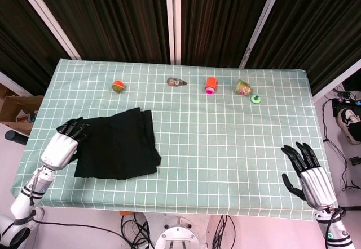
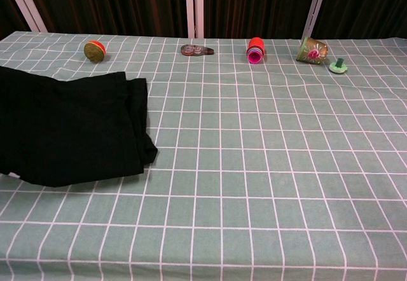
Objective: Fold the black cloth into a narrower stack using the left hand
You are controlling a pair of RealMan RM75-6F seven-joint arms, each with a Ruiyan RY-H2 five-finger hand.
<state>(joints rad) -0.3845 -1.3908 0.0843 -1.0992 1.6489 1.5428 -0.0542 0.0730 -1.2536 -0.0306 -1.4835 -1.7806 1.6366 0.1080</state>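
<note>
The black cloth (image 1: 118, 145) lies folded flat near the front left of the table, its layered edges facing right. In the chest view the black cloth (image 2: 70, 125) runs off the left edge of the frame. My left hand (image 1: 61, 146) is at the cloth's left edge, its dark fingers (image 1: 76, 128) gripping the far left corner. The chest view does not show this hand. My right hand (image 1: 310, 173) hovers at the table's front right edge, fingers spread, holding nothing.
Along the back of the green checked tablecloth (image 1: 225, 136) sit an orange-green ball (image 1: 118, 85), a grey-brown object (image 1: 176, 82), an orange-pink cup stack (image 1: 211, 84), a tipped cup (image 1: 243, 87) and a small green cap (image 1: 256, 98).
</note>
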